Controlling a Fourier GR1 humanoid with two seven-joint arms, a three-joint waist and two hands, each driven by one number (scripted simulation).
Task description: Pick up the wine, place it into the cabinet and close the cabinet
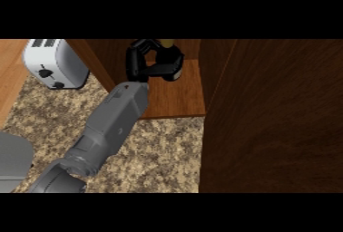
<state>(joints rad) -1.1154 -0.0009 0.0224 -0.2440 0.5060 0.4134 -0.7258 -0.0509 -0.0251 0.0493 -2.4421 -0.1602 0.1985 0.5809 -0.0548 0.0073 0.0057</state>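
Left hand (164, 68) curls round mostly hidden wine (167, 42).

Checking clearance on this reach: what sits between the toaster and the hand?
In the head view, the side wall of the cabinet stands between the toaster and the hand, which is inside the cabinet.

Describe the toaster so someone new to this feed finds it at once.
Follow the speckled stone counter to the view's upper left, just left of the open wooden cabinet that the left hand reaches into. There stands the toaster. It is the only white thing among brown wood and mottled stone, with dark slots on top and black knobs on its side.
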